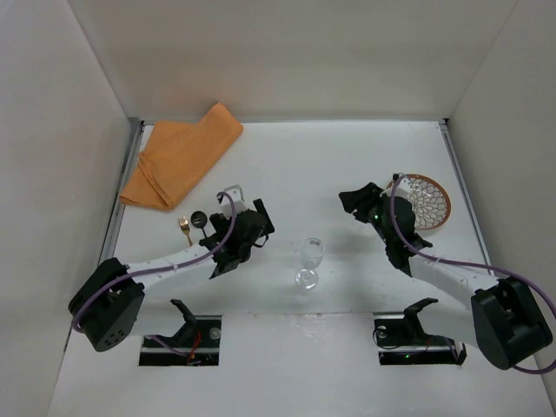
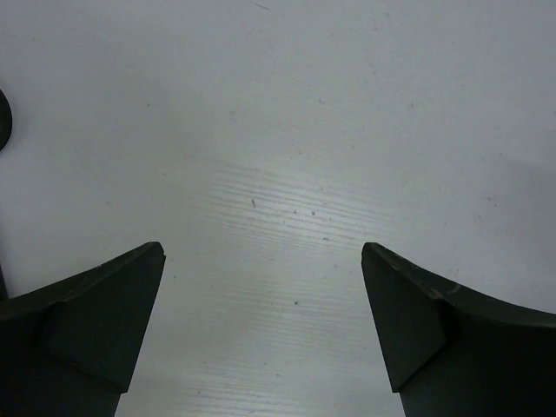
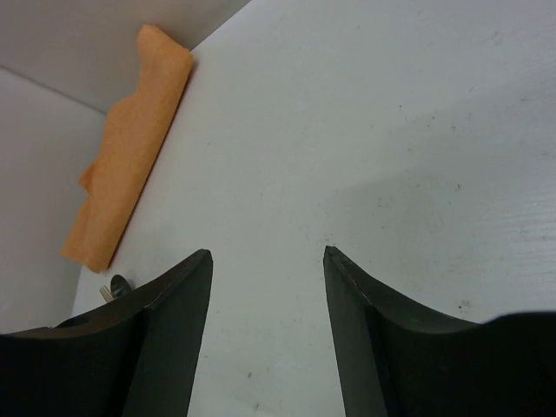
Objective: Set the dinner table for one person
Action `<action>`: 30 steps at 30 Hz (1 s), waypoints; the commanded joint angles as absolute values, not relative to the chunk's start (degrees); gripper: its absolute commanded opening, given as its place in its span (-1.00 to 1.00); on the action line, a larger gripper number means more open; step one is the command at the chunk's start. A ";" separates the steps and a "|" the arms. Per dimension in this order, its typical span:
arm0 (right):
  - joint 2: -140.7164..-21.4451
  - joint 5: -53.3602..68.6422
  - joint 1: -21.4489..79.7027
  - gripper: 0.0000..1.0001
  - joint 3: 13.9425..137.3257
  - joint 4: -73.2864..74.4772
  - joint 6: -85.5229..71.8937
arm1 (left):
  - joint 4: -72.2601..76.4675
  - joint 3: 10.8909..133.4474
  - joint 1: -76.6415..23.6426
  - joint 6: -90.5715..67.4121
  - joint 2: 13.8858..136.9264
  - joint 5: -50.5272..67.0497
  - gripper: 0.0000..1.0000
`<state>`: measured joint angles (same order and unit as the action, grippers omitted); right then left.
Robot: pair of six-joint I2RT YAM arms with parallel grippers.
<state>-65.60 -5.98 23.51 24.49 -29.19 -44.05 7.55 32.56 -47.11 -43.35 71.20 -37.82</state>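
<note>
From above we see the large flat matte white desk (image 1: 347, 156) filling the enclosure, with both arms reaching over its middle. That view alone gives the layout. A folded orange cloth (image 1: 181, 156) lies at the far left corner, and a small gold fork (image 1: 184, 228) lies nearer, just beside the left arm. A clear stemmed glass (image 1: 310, 261) stands between the two arms. A round brown-rimmed patterned plate (image 1: 430, 201) lies on the right, partly behind the right arm.

The left hand (image 1: 248, 230) hangs over bare desk near the fork. Its own camera shows the fingers (image 2: 113, 304) spread wide with nothing between them, only white surface below (the fork and glass fall outside that view).

The right hand (image 1: 360, 201) hovers just left of the patterned plate. Its wrist camera shows the fingers (image 3: 174, 304) apart and empty, closer together than the left pair. Beyond them, across the desk, lies the orange cloth (image 3: 130, 156) against the wall.
</note>
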 commanded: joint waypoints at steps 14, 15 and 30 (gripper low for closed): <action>-66.45 -3.51 23.25 -0.71 25.84 -31.64 -44.56 | 14.06 43.58 -26.26 -38.33 74.35 -33.68 1.00; -66.71 -4.21 23.25 -0.73 25.75 -31.81 -44.30 | 14.32 44.99 -23.45 -38.32 75.49 -32.44 1.00; -68.47 -5.36 24.48 -0.59 26.90 -30.85 -43.33 | 17.94 62.83 2.58 -29.79 95.26 -25.41 -0.47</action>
<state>-68.93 -4.62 24.08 24.69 -28.80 -44.36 18.48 58.83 -0.86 -32.10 93.76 -27.55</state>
